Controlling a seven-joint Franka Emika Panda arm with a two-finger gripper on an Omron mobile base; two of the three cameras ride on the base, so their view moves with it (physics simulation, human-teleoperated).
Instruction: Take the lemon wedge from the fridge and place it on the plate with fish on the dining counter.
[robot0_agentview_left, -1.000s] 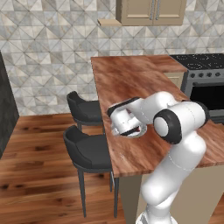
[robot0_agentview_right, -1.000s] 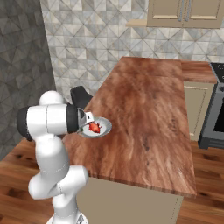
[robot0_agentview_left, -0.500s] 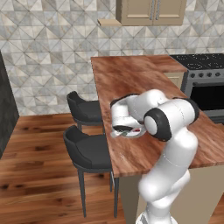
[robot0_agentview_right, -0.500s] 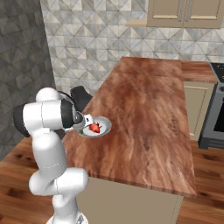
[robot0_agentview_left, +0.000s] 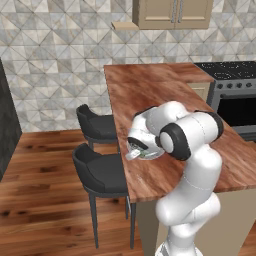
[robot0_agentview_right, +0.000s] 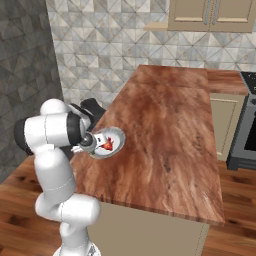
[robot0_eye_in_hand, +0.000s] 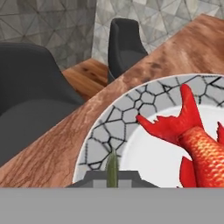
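Note:
On the dining counter (robot0_agentview_right: 170, 125) near its stool-side edge sits the plate (robot0_agentview_right: 118, 134), white with a grey cracked-stone rim (robot0_eye_in_hand: 127, 109). A red fish (robot0_eye_in_hand: 197, 140) lies on it (robot0_agentview_right: 107, 145). My gripper (robot0_agentview_right: 93, 145) hangs low over the plate's stool-side rim (robot0_agentview_left: 150, 156), visible in the left base view just below the hand (robot0_agentview_left: 136, 149). The gripper (robot0_eye_in_hand: 112, 175) is shut on a thin olive-yellow sliver, the lemon wedge (robot0_eye_in_hand: 112, 166), seen edge-on just above the rim. The fridge is out of view.
Two dark stools (robot0_agentview_left: 100, 170) (robot0_agentview_left: 97, 125) stand along the counter's left side, to the left of my hand. A grey stove (robot0_agentview_left: 235, 95) adjoins the counter's far right. Beige wall cabinets (robot0_agentview_left: 172, 12) hang on the tiled back wall.
The arm has folded and the hand has shifted toward the counter's stool-side edge and sunk closer to the plate's rim. The jaws stay shut.

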